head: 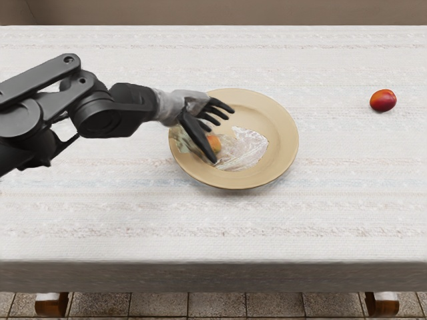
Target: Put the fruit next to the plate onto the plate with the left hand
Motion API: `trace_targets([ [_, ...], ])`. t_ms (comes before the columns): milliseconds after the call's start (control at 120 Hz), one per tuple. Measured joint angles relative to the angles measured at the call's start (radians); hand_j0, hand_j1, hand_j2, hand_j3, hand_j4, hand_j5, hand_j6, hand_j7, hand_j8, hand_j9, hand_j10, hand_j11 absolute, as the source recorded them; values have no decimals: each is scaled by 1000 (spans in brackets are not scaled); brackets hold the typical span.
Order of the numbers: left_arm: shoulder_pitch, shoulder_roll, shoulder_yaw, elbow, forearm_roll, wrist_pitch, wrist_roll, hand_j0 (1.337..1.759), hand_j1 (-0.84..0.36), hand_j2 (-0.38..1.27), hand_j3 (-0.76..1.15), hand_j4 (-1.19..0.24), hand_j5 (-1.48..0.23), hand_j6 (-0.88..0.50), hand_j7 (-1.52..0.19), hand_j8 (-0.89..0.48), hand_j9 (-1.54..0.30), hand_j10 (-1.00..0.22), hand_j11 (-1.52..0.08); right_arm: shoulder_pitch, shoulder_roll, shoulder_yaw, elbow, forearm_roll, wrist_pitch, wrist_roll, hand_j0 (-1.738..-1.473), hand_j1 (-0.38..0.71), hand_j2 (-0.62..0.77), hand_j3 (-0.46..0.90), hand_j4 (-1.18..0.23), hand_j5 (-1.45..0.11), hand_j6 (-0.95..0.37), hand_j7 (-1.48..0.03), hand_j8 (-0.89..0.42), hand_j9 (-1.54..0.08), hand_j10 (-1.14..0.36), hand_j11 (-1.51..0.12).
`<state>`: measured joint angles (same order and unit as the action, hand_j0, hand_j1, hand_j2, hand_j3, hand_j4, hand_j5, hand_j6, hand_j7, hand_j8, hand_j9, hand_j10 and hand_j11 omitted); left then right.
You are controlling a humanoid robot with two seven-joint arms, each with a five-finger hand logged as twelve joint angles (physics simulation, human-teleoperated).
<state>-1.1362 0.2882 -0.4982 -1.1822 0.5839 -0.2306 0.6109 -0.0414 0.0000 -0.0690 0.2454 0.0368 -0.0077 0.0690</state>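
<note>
Over the left side of the plate point(283, 133): left robot hand point(199, 119), palm down, dark fingers point(221, 107) fanned wide and gripping nothing. One long digit angled down toward the near rim, crossing just in front of a small orange fruit point(214, 142). Touching it or not: cannot tell. Fruit lying on the plate's inner surface, left of centre, partly hidden behind that digit. Just right of the fruit, a pale glossy patch point(245, 147) on the plate's floor. Behind the hand, grey wrist and bulky black forearm point(100, 110) stretching back to the picture's left edge. Tan round plate resting on the pale worktop point(213, 220), roughly mid-width. Well apart, near the right edge, a second fruit point(383, 100), red-orange, alone on the worktop. Below the front edge, two wooden legs point(51, 304) and a tiled floor point(213, 305).
</note>
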Motion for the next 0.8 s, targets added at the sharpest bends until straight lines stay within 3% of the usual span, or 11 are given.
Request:
trace_targets([
  [142,9,119,-79,0,-206,-242,0,1658,232,66,0,-107,-140,-87,-140,-85,-138,-107,-138,0,0,0,0,0,0,0,-1658,-335,-2,0,-11,-15,-11,-15,-11,-15,-11,-15],
  [250,22,218,-132,0,-367,-331,0,1658,274,40,0,-68,-89,-57,-89,-55,-88,-69,-88,0,0,0,0,0,0,0,-1658,-335,-2,0,-11,-15,-11,-15,-11,-15,-11,-15],
  [308,45,260,-144,1,-432,-352,0,1658,289,30,0,-54,-71,-46,-71,-45,-70,-54,-70,0,0,0,0,0,0,0,-1658,-335,-2,0,-11,-15,-11,-15,-11,-15,-11,-15],
  [392,148,345,-152,2,-492,-368,0,1658,306,21,0,-39,-51,-34,-51,-33,-50,-39,-50,0,0,0,0,0,0,0,-1658,-335,-2,0,-11,-15,-11,-15,-11,-15,-11,-15],
  [492,210,460,-155,2,-609,-376,0,1658,320,14,0,-26,-34,-22,-34,-22,-34,-26,-34,0,0,0,0,0,0,0,-1658,-335,-2,0,-11,-15,-11,-15,-11,-15,-11,-15],
  [633,236,578,-156,3,-720,-380,0,1658,331,7,0,-15,-21,-13,-20,-13,-20,-15,-20,0,0,0,1,0,0,0,-1658,-335,-2,0,-11,-15,-11,-15,-11,-15,-11,-15],
  [800,238,722,-153,6,-743,-381,0,1658,338,4,0,-8,-12,-7,-12,-7,-12,-8,-12,0,0,0,3,0,0,0,-1658,-335,-2,0,-11,-15,-11,-15,-11,-15,-11,-15],
])
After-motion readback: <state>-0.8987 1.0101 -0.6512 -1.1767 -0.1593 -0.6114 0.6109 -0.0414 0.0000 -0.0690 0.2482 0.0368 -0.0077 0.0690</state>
